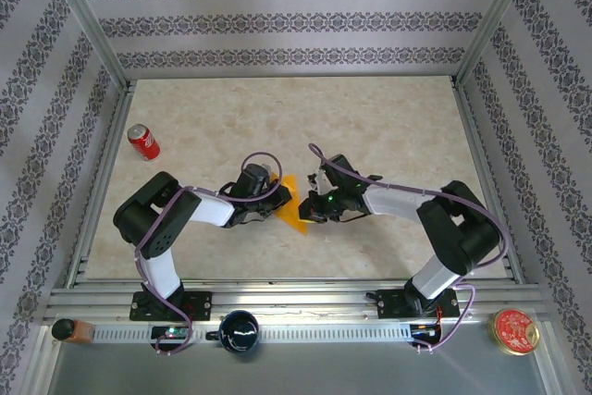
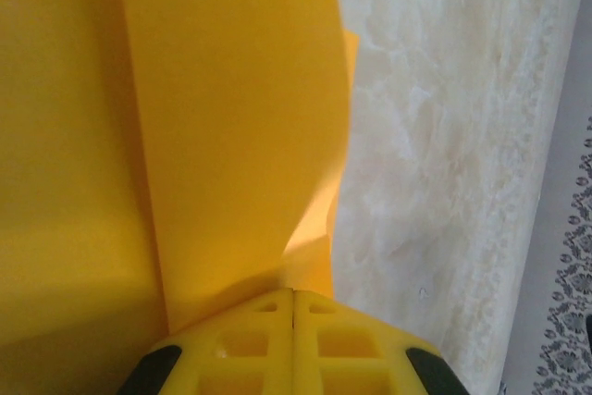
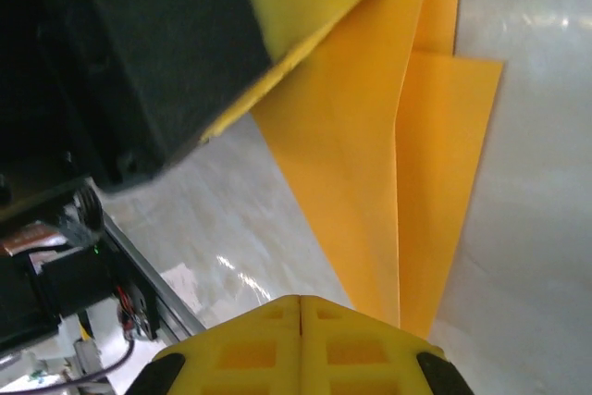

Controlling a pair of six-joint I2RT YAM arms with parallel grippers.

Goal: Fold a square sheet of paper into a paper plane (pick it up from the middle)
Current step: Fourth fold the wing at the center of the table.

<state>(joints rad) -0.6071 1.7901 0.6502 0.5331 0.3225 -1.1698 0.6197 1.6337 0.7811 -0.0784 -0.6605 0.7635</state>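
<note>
Marbled tabletop (image 1: 398,127): left gripper (image 2: 294,298) and right gripper (image 3: 301,301), fingers together, nose against the folded square sheet of paper (image 3: 370,164), likely pressing creases.

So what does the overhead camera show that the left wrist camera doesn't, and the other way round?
Overhead adds: both arms, the right gripper beside the orange-yellow paper, a red soda can at the far left, and a dark cup and round red tin by the near rail. Left wrist adds: a close look at the left gripper, shut with its tips against the paper, and a flap's straight fold edge. Shared: the paper and the marbled table.
</note>
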